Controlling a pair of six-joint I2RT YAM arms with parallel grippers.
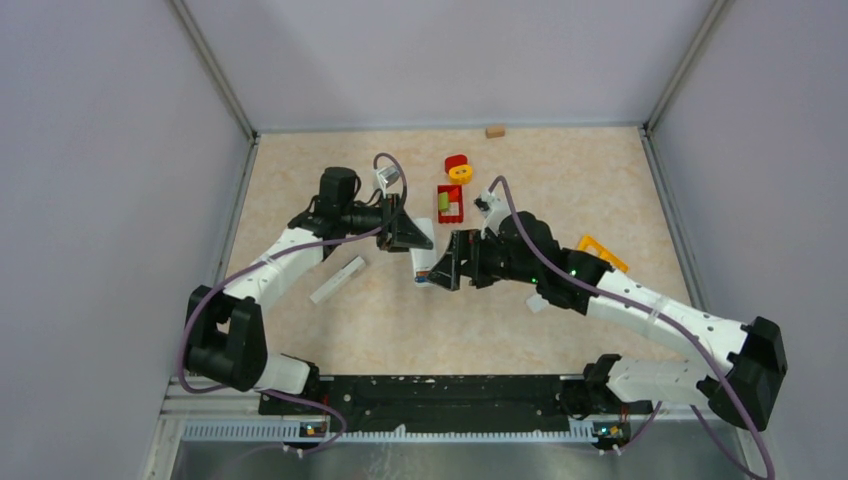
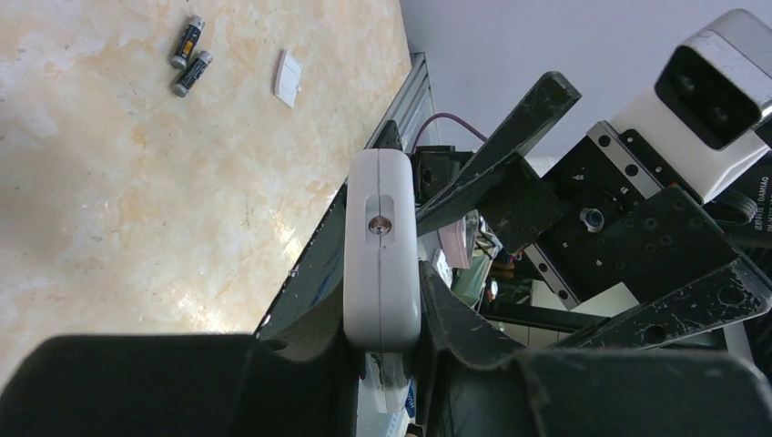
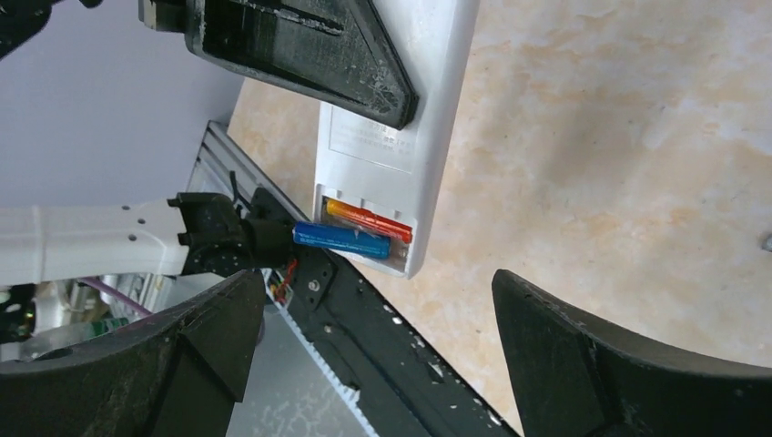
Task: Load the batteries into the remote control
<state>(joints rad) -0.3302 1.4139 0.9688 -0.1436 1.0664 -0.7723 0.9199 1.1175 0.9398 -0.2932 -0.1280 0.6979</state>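
The remote (image 3: pixel 401 137) is clamped by the left gripper (image 2: pixel 382 282); the right gripper (image 3: pixel 391 364) is spread wide, empty. Just above it, mid-frame, the blue battery (image 3: pixel 341 237) lies crosswise in the remote's open end, left end overhanging.

Remote control (image 1: pixel 423 261): white, mid-worktop (image 1: pixel 560 180), between both arms.
Left fingers (image 1: pixel 408 232): met the remote control's far end.
Right fingers (image 1: pixel 452 262): just right of the remote control.
White strip (image 1: pixel 338 279): lay flat, left of it.
Red tray (image 1: pixel 450 213): sat beyond it.
Tan block (image 1: pixel 494 130): well beyond it, at the back edge.
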